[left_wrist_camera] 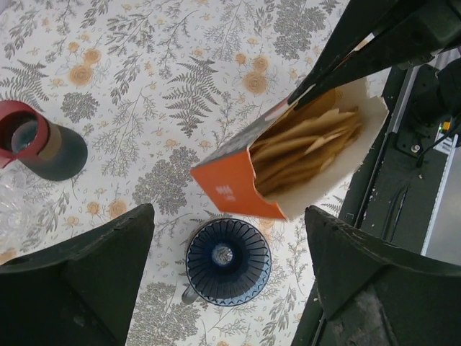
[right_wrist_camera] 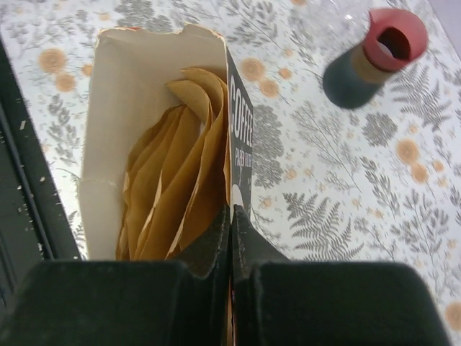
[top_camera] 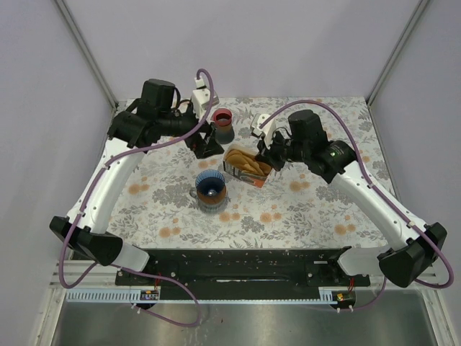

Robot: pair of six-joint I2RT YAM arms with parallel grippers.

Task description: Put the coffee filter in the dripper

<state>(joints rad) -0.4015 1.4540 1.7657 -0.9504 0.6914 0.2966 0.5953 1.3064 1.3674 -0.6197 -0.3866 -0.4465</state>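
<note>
The right end effector (right_wrist_camera: 230, 223) is clenched on the wall of the box (right_wrist_camera: 94, 144) holding the filters (right_wrist_camera: 187, 166), at 1 o'clock from the dripper (top_camera: 211, 187) on the bench (top_camera: 310, 209). The left end effector (left_wrist_camera: 227, 213) hangs released at the dripper's 12 o'clock.

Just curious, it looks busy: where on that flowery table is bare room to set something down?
Bare table shows front right, between the filter box and the right arm, and front left of the dripper. It is crowded mid-back, where the left gripper, right gripper, box and red-rimmed jar cluster.
</note>
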